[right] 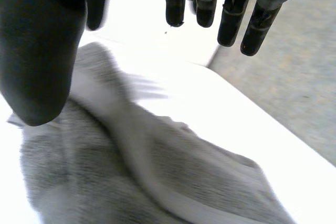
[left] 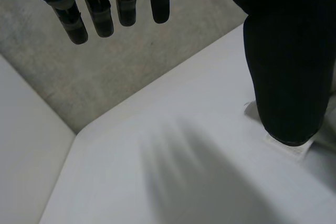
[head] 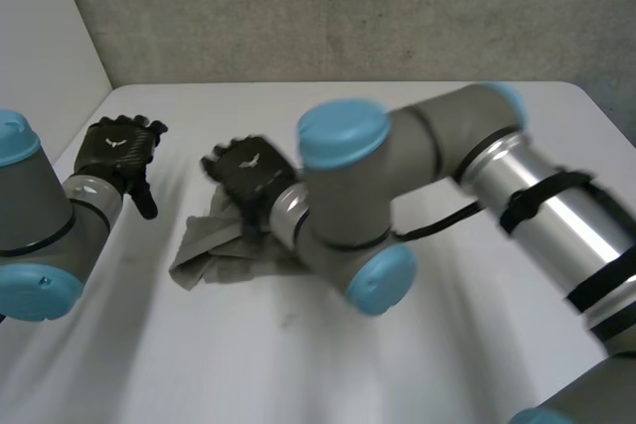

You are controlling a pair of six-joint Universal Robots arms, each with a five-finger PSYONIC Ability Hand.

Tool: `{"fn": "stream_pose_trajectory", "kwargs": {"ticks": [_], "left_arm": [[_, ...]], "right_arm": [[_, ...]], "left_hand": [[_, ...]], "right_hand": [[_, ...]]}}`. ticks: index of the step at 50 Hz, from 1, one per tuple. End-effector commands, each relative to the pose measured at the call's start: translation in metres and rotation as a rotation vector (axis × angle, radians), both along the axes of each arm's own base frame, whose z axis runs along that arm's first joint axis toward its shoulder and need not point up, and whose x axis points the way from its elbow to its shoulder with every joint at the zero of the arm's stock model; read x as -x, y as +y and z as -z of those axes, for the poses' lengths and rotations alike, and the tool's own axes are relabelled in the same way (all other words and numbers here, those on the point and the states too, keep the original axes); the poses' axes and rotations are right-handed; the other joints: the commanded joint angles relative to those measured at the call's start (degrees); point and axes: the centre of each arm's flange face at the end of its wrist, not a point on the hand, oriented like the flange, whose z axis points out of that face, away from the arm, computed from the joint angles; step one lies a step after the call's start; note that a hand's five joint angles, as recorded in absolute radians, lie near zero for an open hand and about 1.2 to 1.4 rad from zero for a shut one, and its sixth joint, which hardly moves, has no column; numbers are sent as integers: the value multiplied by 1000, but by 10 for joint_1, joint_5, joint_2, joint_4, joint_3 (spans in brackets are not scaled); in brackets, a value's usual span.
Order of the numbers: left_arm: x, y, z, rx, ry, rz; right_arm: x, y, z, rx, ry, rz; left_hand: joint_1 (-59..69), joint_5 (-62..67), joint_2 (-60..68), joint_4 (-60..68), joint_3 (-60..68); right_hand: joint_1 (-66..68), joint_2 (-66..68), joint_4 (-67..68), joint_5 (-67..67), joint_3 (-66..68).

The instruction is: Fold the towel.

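Towel of crumpled grey cloth lies bunched on the white tabletop under the right hand, whose fingers are straight and apart. The left hand hovers nearby, fingers likewise straight, holding nothing.

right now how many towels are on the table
1. A crumpled grey towel lies on the table, partly under the open right hand. The right arm covers some of the table, so another could be hidden.
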Motion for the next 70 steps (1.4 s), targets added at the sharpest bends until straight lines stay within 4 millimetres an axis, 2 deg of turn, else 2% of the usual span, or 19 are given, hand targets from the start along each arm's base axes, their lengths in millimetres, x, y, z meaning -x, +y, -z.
{"fn": "stream_pose_trajectory", "kwargs": {"ticks": [1, 3, 5, 6, 8, 9, 13, 14, 18, 24, 30, 35, 37, 38, 43, 50, 55, 62, 70], "left_arm": [[27, 24, -19, 38, 37, 88], [34, 28, -22, 45, 53, 109], [46, 34, -26, 49, 84, 145], [46, 34, -26, 49, 84, 145], [61, 37, -27, 48, 111, 200], [61, 37, -27, 48, 111, 200], [87, 43, -8, -18, 116, 297], [87, 43, -8, -18, 116, 297], [101, 39, 14, -84, 96, 319], [108, 24, 34, -116, 78, 298], [107, 15, 43, -129, 63, 249], [93, 1, 42, -100, 46, 106], [88, -2, 41, -90, 40, 64], [88, -3, 41, -90, 40, 64], [72, -17, 48, -71, 4, -74], [46, -29, 54, -78, -65, -187], [46, -20, 40, -71, -35, -153], [69, 10, 10, -65, 108, 4], [88, 36, 2, -70, 126, 102]], "right_arm": [[49, -42, -35, -20, 20, 121], [60, -48, -34, -26, 34, 146], [80, -62, -31, -41, 62, 195], [80, -62, -31, -41, 62, 195], [101, -72, -23, -47, 105, 237], [101, -72, -23, -47, 106, 237], [128, -77, -1, -45, 176, 279], [128, -77, -1, -45, 176, 279], [140, -72, 25, -27, 200, 285], [143, -63, 49, -16, 183, 266], [140, -54, 60, -35, 185, 222], [137, -53, 71, -41, 186, 209], [136, -55, 75, -32, 180, 211], [136, -55, 75, -32, 180, 211], [135, -57, 77, -20, 172, 216], [135, -59, 74, -6, 166, 222], [135, -59, 73, -2, 168, 225], [140, -52, 76, -8, 188, 220], [151, -42, 75, 39, 243, 207]], "left_hand": [[17, 6, 19, 20, 20], [21, 9, 23, 23, 24], [24, 13, 26, 27, 27], [24, 13, 26, 27, 27], [36, 24, 38, 39, 39], [36, 24, 38, 39, 39], [58, 46, 60, 60, 60], [58, 46, 60, 60, 61], [63, 51, 65, 66, 66], [113, 102, 115, 116, 116], [115, 103, 117, 118, 118], [157, 145, 159, 160, 160], [164, 152, 166, 166, 166], [164, 152, 166, 166, 167], [192, 181, 194, 195, 195], [189, 177, 191, 192, 192], [186, 174, 188, 188, 188], [186, 174, 188, 188, 188], [176, 164, 178, 178, 178]], "right_hand": [[-35, -48, -48, -35, -40], [-35, -48, -48, -35, -40], [-35, -48, -48, -35, -40], [-35, -48, -48, -35, -40], [-35, -48, -48, -35, -40], [-35, -48, -48, -35, -40], [-35, -48, -48, -35, -40], [-35, -48, -48, -35, -40], [-35, -48, -48, -35, -40], [-22, -36, -35, -23, -28], [-12, -25, -25, -13, -18], [151, 138, 138, 151, 145], [275, 262, 262, 275, 269], [275, 262, 263, 275, 270], [505, 492, 493, 505, 500], [622, 608, 609, 621, 616], [665, 652, 652, 665, 660], [665, 652, 652, 665, 660], [665, 652, 652, 665, 660]]}}
